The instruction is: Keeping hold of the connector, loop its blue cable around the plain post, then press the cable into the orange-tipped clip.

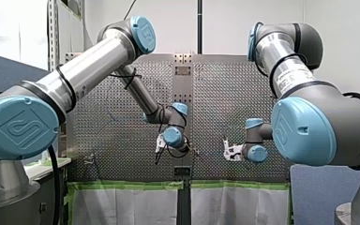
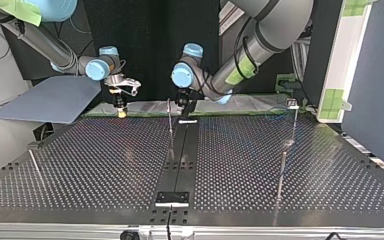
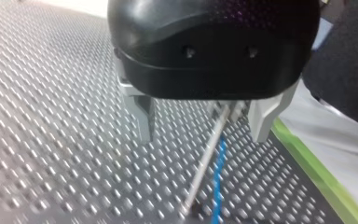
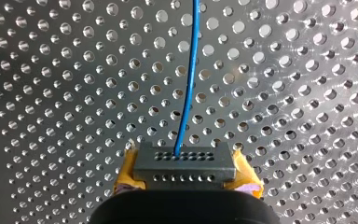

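Connector (image 4: 185,163) clamped crosswise in my right gripper (image 4: 186,171), blue cable (image 4: 189,79) pointing straight ahead.

The connector's long axis spans from one yellow pad (image 4: 127,170) to the other. Both pads are closed on its ends, near the table's (image 2: 105,160) far edge in the top view. The cable leaves the holed face and runs ahead over the table, slightly bowed. My left gripper (image 3: 203,135) is spread wide with its metal fingers (image 3: 142,116) gripping nothing. A thin post (image 3: 205,163) and the cable show in the gap between them.
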`<state>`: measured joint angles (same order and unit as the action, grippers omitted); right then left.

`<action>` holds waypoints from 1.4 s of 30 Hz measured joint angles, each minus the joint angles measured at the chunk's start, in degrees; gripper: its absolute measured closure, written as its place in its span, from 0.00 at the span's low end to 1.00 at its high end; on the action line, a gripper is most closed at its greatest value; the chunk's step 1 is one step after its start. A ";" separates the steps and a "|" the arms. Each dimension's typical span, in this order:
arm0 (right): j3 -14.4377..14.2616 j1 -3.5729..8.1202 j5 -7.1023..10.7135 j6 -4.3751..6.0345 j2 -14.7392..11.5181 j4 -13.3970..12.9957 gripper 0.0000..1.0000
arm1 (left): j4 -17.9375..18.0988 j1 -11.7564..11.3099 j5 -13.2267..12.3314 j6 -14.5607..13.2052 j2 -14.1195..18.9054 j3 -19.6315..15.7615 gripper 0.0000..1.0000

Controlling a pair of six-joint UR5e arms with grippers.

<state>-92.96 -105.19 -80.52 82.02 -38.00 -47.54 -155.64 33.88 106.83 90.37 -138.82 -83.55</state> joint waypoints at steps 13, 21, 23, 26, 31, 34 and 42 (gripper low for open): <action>-0.02 0.01 0.00 0.00 0.00 0.32 1.00 | 3.56 2.20 0.51 1.33 1.32 -7.88 0.00; -0.03 0.02 0.00 0.00 0.00 0.62 1.00 | 4.38 2.93 0.49 2.28 1.33 -8.86 0.00; -0.02 0.02 0.00 0.00 0.00 0.62 1.00 | 4.53 3.06 0.38 2.74 1.33 -8.87 0.00; -0.01 0.02 -0.03 0.00 0.01 0.65 1.00 | 4.51 3.26 0.40 3.09 1.33 -8.88 0.00; -0.03 0.02 -0.03 0.00 0.02 0.79 1.00 | 4.40 3.55 0.50 3.43 1.33 -8.89 0.00; -0.02 0.02 -0.03 0.00 0.01 0.96 1.00 | 4.37 3.73 0.55 3.51 1.33 -8.89 0.00; -0.05 0.02 -0.02 0.00 0.01 1.27 1.00 | 4.14 3.88 1.11 3.32 1.33 -8.89 0.00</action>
<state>-93.01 -105.17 -80.54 82.02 -37.99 -46.27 -151.50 37.76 107.94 93.69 -137.49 -92.44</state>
